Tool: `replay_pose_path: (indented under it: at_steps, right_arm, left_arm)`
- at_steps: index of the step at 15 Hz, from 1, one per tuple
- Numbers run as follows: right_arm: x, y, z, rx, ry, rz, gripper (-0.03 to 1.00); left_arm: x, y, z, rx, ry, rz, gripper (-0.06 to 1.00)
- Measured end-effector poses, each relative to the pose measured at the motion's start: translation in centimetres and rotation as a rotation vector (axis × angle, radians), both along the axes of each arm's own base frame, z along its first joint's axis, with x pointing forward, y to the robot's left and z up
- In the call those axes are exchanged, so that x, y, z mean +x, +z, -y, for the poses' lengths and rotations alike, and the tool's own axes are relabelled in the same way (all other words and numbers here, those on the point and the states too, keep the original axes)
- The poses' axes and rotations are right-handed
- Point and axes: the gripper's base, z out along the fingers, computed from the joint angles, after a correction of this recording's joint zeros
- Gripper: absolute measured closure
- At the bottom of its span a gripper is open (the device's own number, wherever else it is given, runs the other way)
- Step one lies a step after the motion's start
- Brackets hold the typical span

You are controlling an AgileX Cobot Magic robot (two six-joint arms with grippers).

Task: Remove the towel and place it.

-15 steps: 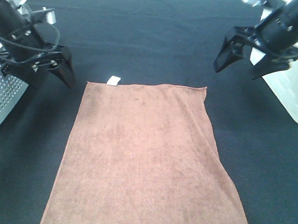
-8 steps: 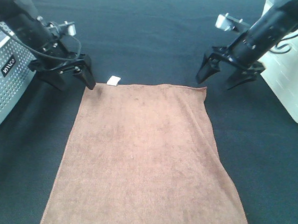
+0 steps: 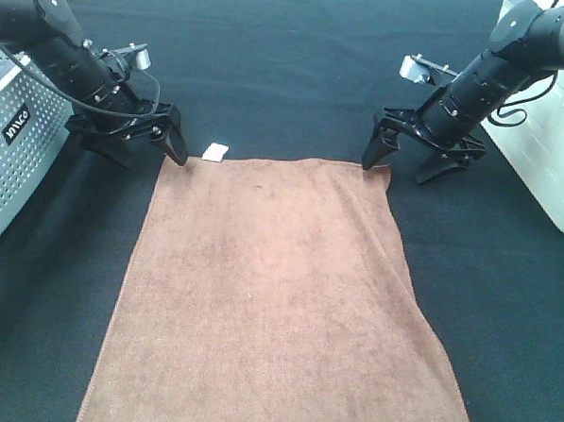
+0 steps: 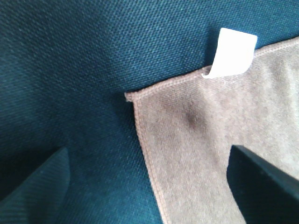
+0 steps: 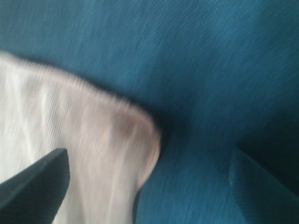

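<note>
Brown terry towel (image 3: 277,296) flat on black table cloth (image 3: 289,70), edges stitched, white tag (image 3: 215,152) at far short edge; left gripper (image 3: 143,152) spread wide astride tag-side corner; right gripper (image 3: 396,170) likewise parted astride opposite far corner.

A short, fuzzy, matt pile is shown by the large rectangular brown terry-cloth towel (image 3: 277,296), and its edges are bound with a fine stitched hem. The small white tag (image 4: 232,52) at its short edge is seen as thin and smooth, like ribbon or paper. A coarse, matt weave is shown by the black table cloth (image 3: 299,61) in the left wrist view. The pale grey perforated panel (image 3: 14,173) is seen as painted sheet metal with a dull sheen. The left gripper (image 3: 151,153) and the right gripper (image 3: 396,170) are finished in smooth matt black; whether plastic or metal cannot be told.
</note>
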Motion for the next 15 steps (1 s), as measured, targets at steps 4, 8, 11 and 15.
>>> replay_pose_path:
  at_steps: [4, 8, 11, 15]
  right_arm:
    - [0.2, -0.3, -0.6, -0.007, 0.001, 0.004, 0.13]
    - [0.1, -0.5, -2.1, -0.046, 0.044, 0.037, 0.17]
    - [0.0, -0.6, -3.5, -0.065, 0.072, 0.062, 0.25]
    - [0.1, -1.0, -3.9, -0.123, 0.11, 0.096, 0.61]
  left_arm:
    - [0.2, -0.8, 0.2, -0.043, 0.024, -0.016, 0.1]
    - [-0.2, -1.0, 2.6, -0.051, -0.015, -0.018, 0.19]
    - [-0.7, -1.1, 4.9, -0.056, -0.053, -0.025, 0.24]
    - [-0.8, -1.4, 5.1, -0.04, -0.033, -0.041, 0.5]
